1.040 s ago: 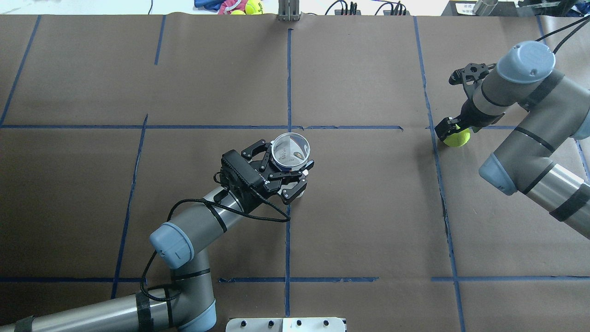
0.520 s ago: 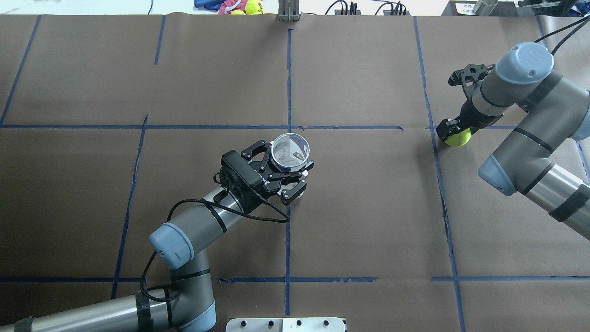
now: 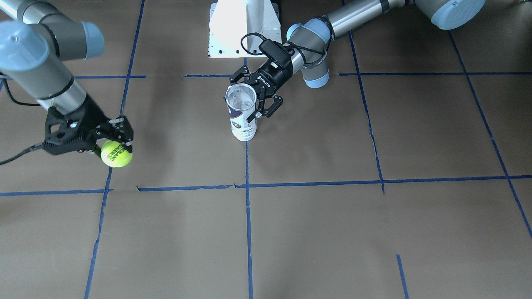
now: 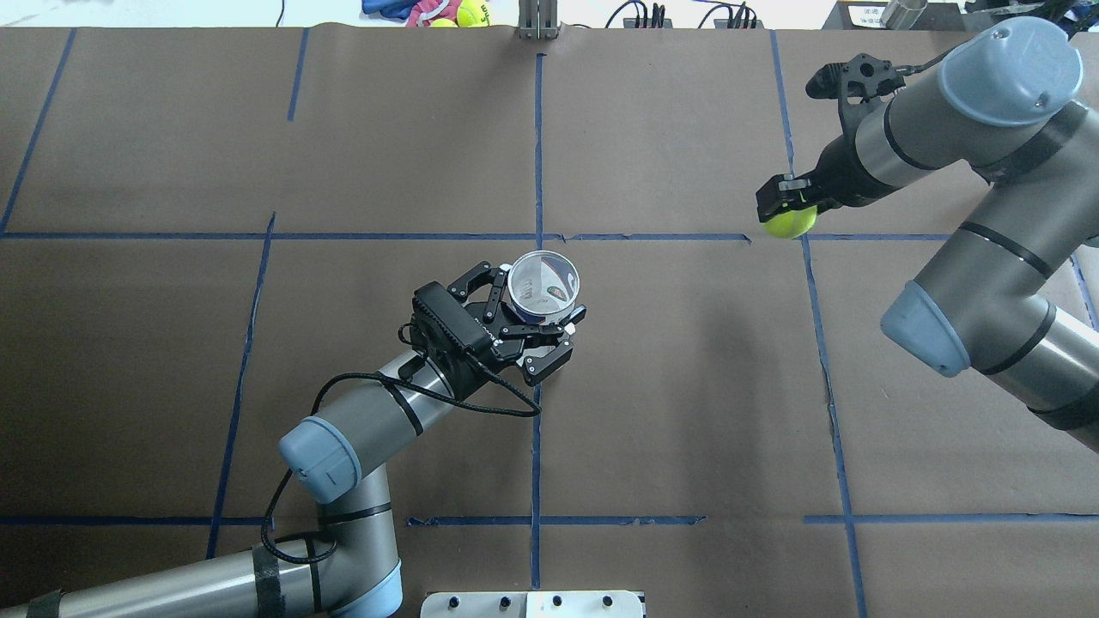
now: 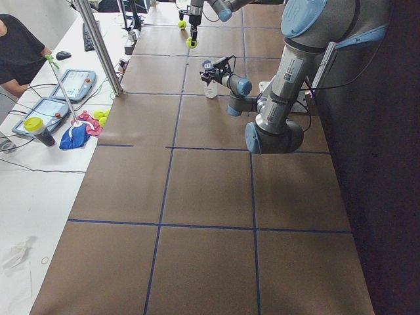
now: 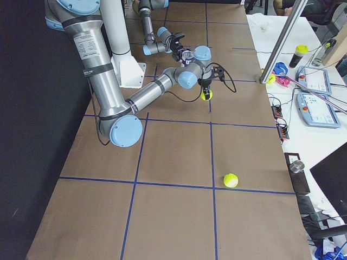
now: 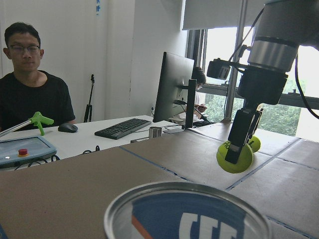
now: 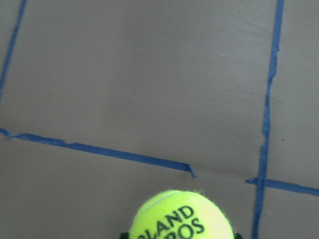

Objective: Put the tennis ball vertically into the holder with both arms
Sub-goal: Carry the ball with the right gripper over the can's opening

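The tennis ball (image 4: pixel 792 223), yellow-green with black lettering, is held in my right gripper (image 4: pixel 783 204), which is shut on it and holds it above the table at the right. The ball also shows in the front view (image 3: pixel 116 153) and the right wrist view (image 8: pixel 182 219). The holder (image 4: pixel 541 287) stands upright near the table's middle, open end up, white with a navy band (image 3: pixel 242 112). My left gripper (image 4: pixel 531 324) is shut on the holder's side. The holder's metal rim (image 7: pixel 187 191) fills the bottom of the left wrist view, with the ball (image 7: pixel 234 157) beyond it.
A second tennis ball (image 6: pixel 231 180) lies on the brown paper near my right end of the table. More balls and a cloth (image 4: pixel 446 12) lie past the far edge by a metal post (image 4: pixel 538 21). An operator (image 7: pixel 30 84) sits at the side desk.
My right gripper has risen with the tennis ball and moved left and away, still above the table. The left gripper and holder have hardly shifted.
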Available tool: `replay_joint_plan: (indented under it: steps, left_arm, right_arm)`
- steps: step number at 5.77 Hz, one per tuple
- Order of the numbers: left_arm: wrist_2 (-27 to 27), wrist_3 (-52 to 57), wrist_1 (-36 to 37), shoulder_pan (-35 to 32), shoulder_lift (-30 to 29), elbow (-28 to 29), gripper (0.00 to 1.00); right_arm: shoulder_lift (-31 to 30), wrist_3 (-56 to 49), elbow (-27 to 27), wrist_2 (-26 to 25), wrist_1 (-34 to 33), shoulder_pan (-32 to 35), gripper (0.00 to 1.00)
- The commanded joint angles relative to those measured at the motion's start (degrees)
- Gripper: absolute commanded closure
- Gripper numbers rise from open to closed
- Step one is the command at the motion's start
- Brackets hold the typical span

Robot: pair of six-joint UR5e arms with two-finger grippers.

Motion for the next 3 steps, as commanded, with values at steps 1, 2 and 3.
replay_joint_plan:
  steps: [1, 2, 3]
  left_arm:
    - [0.0, -0.04, -1.02, 0.45, 0.19, -0.14, 0.08]
    - [0.0, 0.05, -2.5, 0.63, 0.36, -0.14, 0.07]
    - [0.0, -0.04, -2.52, 0.71, 0.28, -0.14, 0.05]
  right_arm:
    - [7.65, 17.36, 4.28, -0.51, -0.17, -3.88, 1.0]
    - [10.56, 20.91, 4.37, -2.16, -0.52, -5.73, 1.0]
    - [14.86, 22.69, 4.37, -5.23, -5.14, -8.62, 1.0]
